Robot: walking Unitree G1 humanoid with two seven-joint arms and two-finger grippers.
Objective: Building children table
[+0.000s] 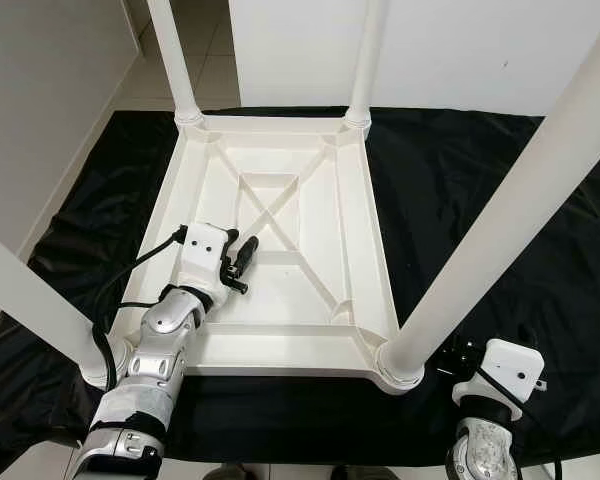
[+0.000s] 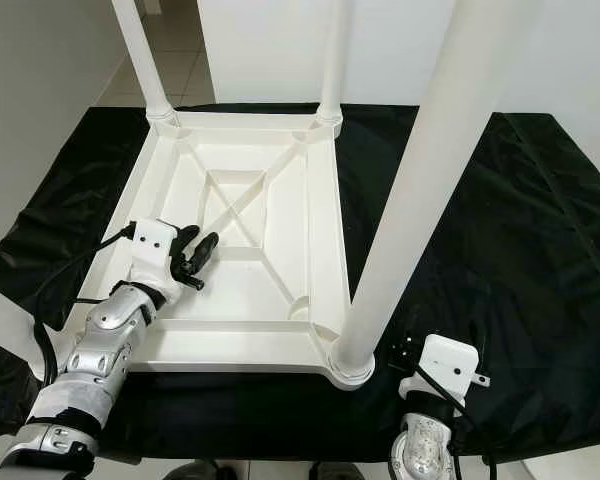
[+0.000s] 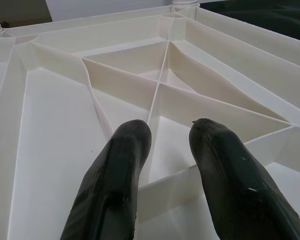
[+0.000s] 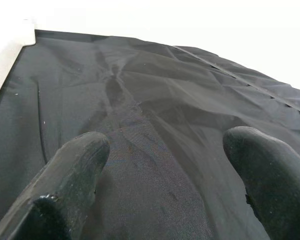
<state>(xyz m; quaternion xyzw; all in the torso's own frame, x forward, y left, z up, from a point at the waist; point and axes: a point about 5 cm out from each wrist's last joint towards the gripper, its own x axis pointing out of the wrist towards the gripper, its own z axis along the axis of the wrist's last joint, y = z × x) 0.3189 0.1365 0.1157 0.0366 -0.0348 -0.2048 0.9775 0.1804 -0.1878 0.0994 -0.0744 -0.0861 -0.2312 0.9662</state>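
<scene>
Lying upside down on the black sheet (image 1: 480,190), the white children's table (image 1: 280,240) shows you its ribbed underside, with four round legs pointing up from its corners: far-left leg (image 1: 173,60), far-right leg (image 1: 367,60), near-right leg (image 1: 520,215), near-left leg (image 1: 30,300). The sheet covers a work table; tiled floor (image 1: 195,50) and a white wall (image 1: 430,50) lie beyond its far edge.

Left tool (image 1: 242,262): you see it hovering inside the frame near the middle of the table's underside, fingers (image 3: 115,180) a little apart, straddling a thin rib and clamped on nothing.

Right tool (image 4: 165,185): over the bare sheet, just beside the table's near-right corner, fingers (image 4: 70,170) spread wide, holding nothing.
</scene>
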